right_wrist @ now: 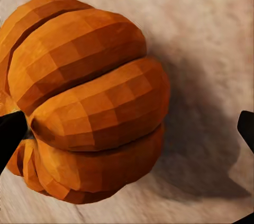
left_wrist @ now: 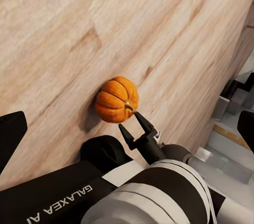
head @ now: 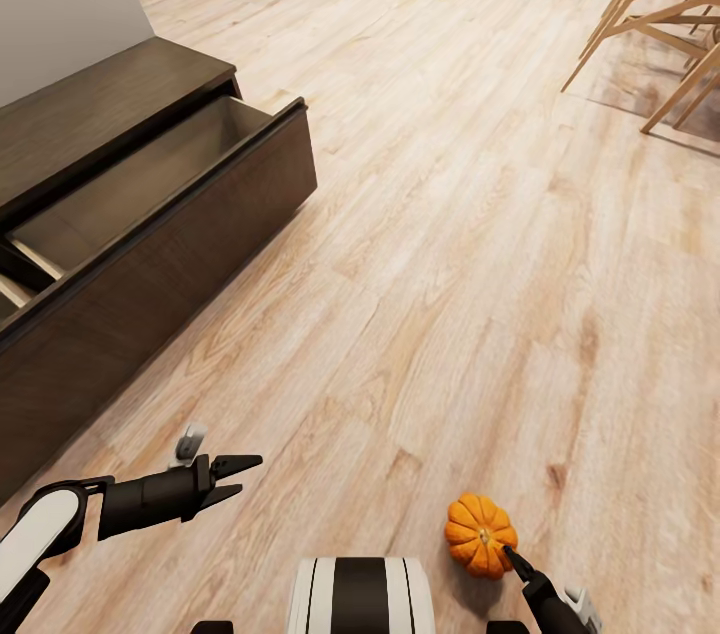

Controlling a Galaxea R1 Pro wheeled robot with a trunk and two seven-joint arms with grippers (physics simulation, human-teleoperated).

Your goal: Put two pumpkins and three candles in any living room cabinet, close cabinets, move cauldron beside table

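I am standing on a pale wooden floor (head: 450, 214), and I am placing everything relative to the cabinet (head: 110, 114), the long low dark-brown unit at the far left against a grey wall. Its drawer (head: 150, 179) is standing pulled out toward the room, showing a pale beige interior with nothing visible inside. Moving right from the cabinet, my left gripper (head: 235, 476) is hovering just off the cabinet's near front corner, low over the floor, its two black fingers spread apart and holding nothing. Further right, well away from the cabinet, one small orange ribbed pumpkin (head: 480, 535) is sitting on the floor. My right gripper (left_wrist: 136, 123) is reaching in at the pumpkin, one black fingertip (head: 515, 557) touching or nearly touching it by the stem. In the right wrist view the pumpkin (right_wrist: 84, 97) is lying off to one side between my two fingertips (right_wrist: 10, 134), which are standing wide apart and are not clamped on it. Far across the room from the cabinet, slanted pale wooden chair legs (head: 660, 24) are standing. I judge that I am in the step of grasping this pumpkin. Next I would need to centre the fingers around its body, close them, lift, and carry it leftward to the open drawer.
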